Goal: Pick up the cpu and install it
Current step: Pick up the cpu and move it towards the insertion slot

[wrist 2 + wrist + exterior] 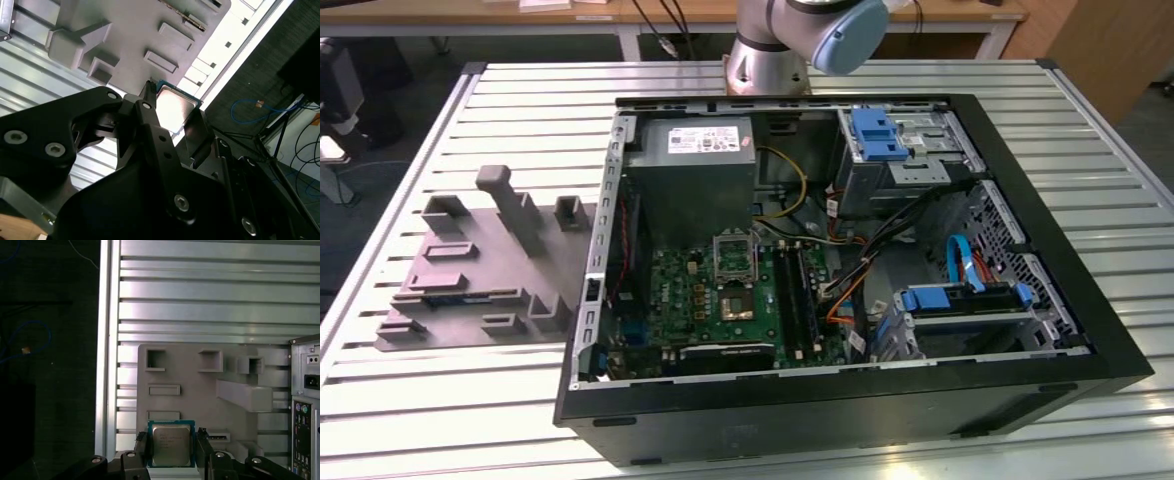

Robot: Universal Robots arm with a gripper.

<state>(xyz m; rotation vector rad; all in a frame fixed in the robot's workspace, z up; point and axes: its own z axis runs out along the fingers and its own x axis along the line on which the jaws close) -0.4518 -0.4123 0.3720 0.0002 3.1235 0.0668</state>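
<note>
The cpu [171,444], a small square chip with a silver top and a green rim, sits between the two black fingers of my gripper [171,452], which is shut on its opposite edges. In the second wrist view the cpu [176,106] shows from the side, clamped in the gripper [174,114]. It hangs in the air near the left side of the grey fixture plate [200,395], apart from it. The open computer case [1067,300] lies on the table, with its green motherboard [700,290] and the socket [736,303] in it.
The grey fixture plate [467,285] with its raised blocks and pockets lies on the slatted metal table [427,400], at the exterior view's left of the case. A grey power supply box [696,160], drive cages and cables fill the case. The arm's base [781,45] stands behind it.
</note>
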